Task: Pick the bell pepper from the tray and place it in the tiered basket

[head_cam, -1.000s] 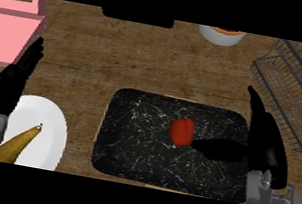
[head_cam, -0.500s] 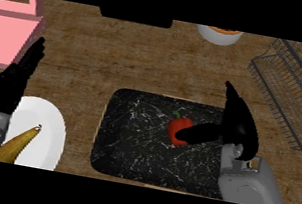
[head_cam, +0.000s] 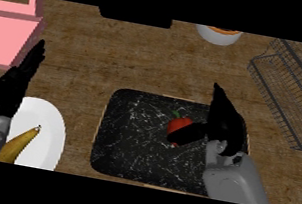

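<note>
one bell pepper (head_cam: 180, 125) on the black tray (head_cam: 132, 134)

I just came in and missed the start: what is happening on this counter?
The right hand is over the black tray, its thumb at the red bell pepper, which lies on the tray, not yet lifted. The tiered basket stands to the right. The left hand rests open at the left, by a white plate with a banana.
</note>
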Motion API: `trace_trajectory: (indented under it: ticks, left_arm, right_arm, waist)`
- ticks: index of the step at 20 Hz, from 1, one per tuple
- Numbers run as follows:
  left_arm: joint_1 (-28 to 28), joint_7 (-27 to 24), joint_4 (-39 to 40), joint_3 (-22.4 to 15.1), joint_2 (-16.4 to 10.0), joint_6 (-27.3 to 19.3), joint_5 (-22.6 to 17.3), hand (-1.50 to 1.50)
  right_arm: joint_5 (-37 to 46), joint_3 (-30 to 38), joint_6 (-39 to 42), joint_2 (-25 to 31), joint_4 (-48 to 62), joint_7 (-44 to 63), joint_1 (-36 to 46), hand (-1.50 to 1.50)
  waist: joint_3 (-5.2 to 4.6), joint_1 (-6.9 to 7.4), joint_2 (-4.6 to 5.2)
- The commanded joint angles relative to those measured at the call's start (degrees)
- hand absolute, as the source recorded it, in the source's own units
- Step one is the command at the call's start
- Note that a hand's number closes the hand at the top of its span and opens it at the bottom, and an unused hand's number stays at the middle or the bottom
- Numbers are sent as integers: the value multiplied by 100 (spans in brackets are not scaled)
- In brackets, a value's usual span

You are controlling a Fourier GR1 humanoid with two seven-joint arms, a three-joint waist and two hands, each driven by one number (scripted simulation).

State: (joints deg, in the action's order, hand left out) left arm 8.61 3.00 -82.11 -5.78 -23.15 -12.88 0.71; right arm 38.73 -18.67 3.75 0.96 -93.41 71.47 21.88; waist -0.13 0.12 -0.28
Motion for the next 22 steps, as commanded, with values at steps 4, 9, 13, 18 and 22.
trace_trajectory:
  ticks: [4,9,13,18,22]
  left_arm:
    - [18,221,-67,164,-143,163,-81,0]
    - [-170,1,-80,138,-31,19,83,0]
    - [-113,127,-264,162,-77,234,-43,0]
    - [45,-120,116,124,152,32,164,0]
    - [94,199,-76,228,17,197,66,0]
  right_arm:
    - [332,-236,437,-92,70,1375,106,-150]
    - [534,-348,528,-92,57,1376,113,-150]
    - [387,-275,255,-92,509,1376,306,-150]
    - [339,-408,209,-92,507,1376,80,-150]
    - [279,-273,171,-92,470,1376,-53,-150]
  waist:
    - [0,-9,-15]
    - [-1,9,-22]
    - [5,85,2]
    - [1,-12,14]
    - [10,0,11]
